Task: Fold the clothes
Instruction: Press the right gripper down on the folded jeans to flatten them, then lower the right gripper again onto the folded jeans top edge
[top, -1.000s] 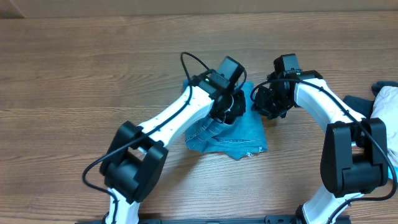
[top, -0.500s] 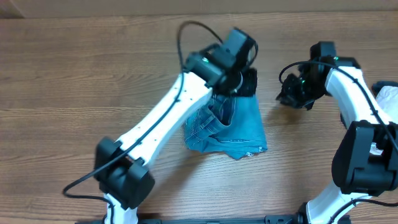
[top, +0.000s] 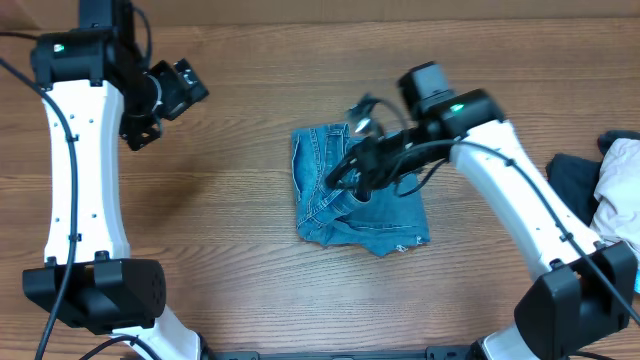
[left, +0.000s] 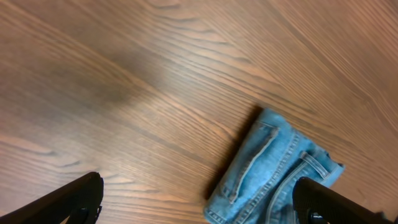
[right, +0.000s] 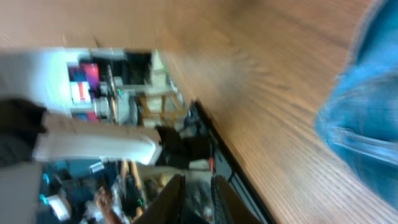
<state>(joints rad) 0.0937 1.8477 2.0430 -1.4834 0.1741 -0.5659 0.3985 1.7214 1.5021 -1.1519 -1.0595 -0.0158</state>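
The clothes, a pair of light blue denim jeans (top: 385, 205), lie folded into a small bundle at the table's middle. In the left wrist view the jeans (left: 273, 171) show stitched seams at the lower right. My left gripper (top: 195, 88) hangs high at the far left, well away from the jeans. Its jaws (left: 199, 211) stand wide open and empty. My right gripper (top: 342, 175) reaches over the bundle's left part. In the blurred right wrist view its fingers (right: 198, 199) sit close together with a slim gap and no cloth between them. The jeans (right: 367, 124) lie off to the right there.
A dark garment (top: 570, 180) and a white one (top: 625, 180) lie heaped at the table's right edge. The right wrist view looks past the table's front edge at room clutter.
My left gripper let go of the jeans, opened wide and swung up to the far left. The right arm moved left over the bundle, jaws narrowing. The jeans now lie flat.
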